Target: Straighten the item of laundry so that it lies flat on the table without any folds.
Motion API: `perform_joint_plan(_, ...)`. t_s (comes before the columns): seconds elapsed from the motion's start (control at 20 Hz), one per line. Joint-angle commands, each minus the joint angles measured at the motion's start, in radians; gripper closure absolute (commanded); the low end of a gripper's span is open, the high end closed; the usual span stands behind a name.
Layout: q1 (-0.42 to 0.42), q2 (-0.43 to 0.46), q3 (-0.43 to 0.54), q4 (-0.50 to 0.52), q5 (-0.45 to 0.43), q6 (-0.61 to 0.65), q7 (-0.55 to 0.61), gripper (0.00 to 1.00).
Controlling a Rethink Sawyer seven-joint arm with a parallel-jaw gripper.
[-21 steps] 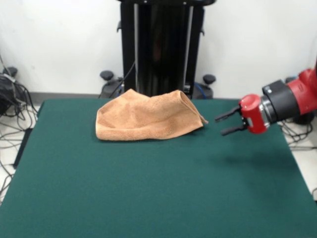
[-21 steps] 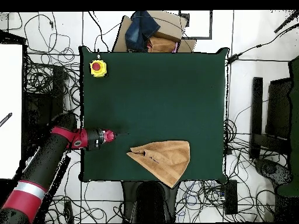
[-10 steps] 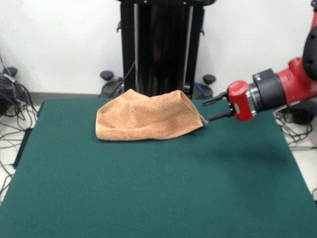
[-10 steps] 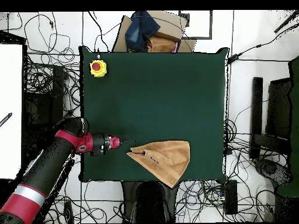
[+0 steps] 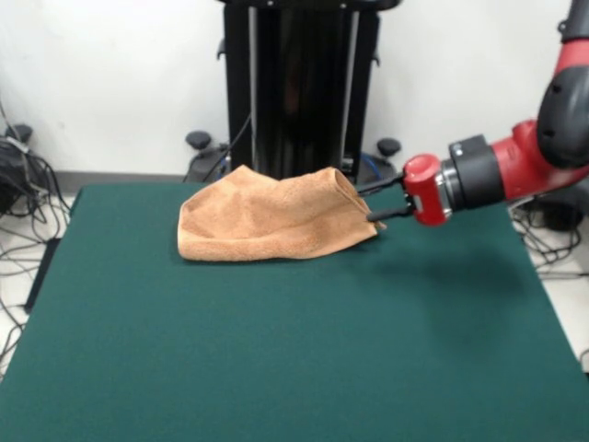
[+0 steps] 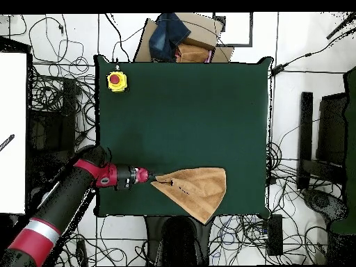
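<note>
Towel (image 5: 271, 221), peach-orange: lay folded and bunched near one long edge of the green bench (image 5: 276, 350), nothing yet straightened; claw (image 5: 375, 204), fingers parted, stood at its pointed corner, the whole spreading apparently left to do.

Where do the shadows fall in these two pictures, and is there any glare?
Front view: a soft, faint shadow lies on the green table under the gripper, and a thin one under the towel; the lighting is even, with no glare on the matte top. Overhead view: the table looks flat and evenly lit, shadows hardly visible.
</note>
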State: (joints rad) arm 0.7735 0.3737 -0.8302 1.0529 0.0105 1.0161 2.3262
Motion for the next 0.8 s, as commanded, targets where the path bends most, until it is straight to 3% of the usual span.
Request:
perform_joint_plan(0.05,0.017,0.088,0.109,0.026,0.053,0.035,0.293,0.00)
perform_joint_plan(0.65,0.035,0.150,0.100,-0.088,0.120,0.134,0.327,0.00)
perform_joint_plan(0.8,0.036,0.174,0.071,-0.150,0.135,0.215,0.338,0.00)
